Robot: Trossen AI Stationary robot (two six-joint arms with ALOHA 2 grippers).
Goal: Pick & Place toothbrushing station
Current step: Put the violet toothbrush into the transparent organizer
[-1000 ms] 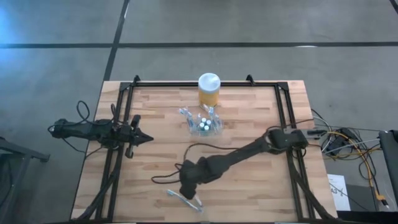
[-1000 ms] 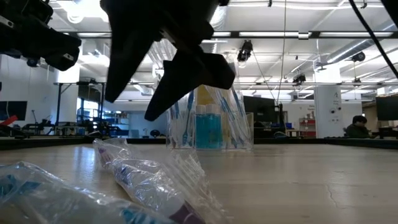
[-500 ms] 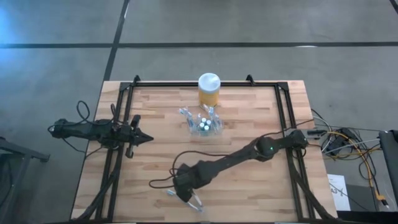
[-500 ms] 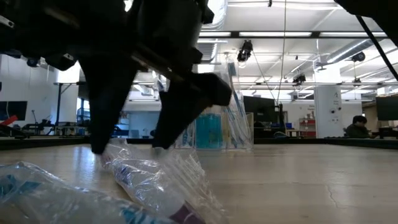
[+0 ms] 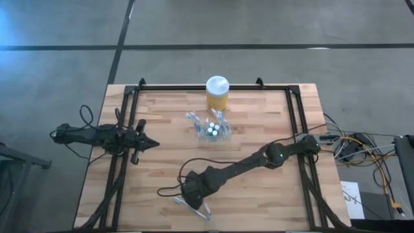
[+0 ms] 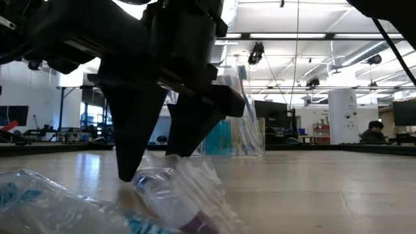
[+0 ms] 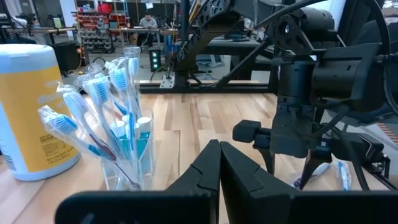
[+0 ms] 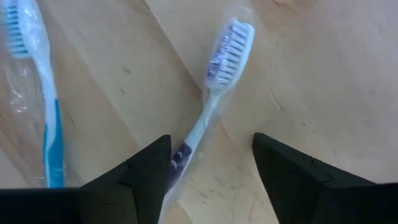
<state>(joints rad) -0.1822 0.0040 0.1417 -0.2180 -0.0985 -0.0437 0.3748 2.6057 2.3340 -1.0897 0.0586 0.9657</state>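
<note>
- Wooden planks make up the table [image 5: 259, 129], which stands on a grey concrete floor; the level view looks past it into a big workshop with ceiling lights and a person seated far off at the right edge.
- Near the middle of the table, towards the far edge, stands the clear holder [image 5: 210, 129], already stocked: a bunch of wrapped blue-and-white toothbrushes [image 7: 102, 112] stands in it, and small white-capped pieces [image 5: 211, 125] show from above.
- Just beyond the holder is a yellow jar [image 5: 217, 93] with a white lid; it seems to play no part in the job.
- Two brushes are not yet placed. Both lie in clear wrappers near the front edge, well away from the holder.
- One is a purple-bristled toothbrush [image 8: 214, 99], lying flat on the wood. The right gripper [image 8: 208, 171] is low over it with its fingers spread wide, one either side of the handle, not yet closed on anything.
- The other is a blue toothbrush [image 8: 43, 106], lying just beside the first and outside the fingers.
- The left gripper [image 5: 147, 144] waits over the table's left side, pinched shut and holding nothing, pointing towards the holder.
- My judgement: most of the job is done. What is left is to close on the purple-bristled one, carry it to the holder, then do the same for the blue one.
- The loose wrappers may make the grip slippery.
</note>
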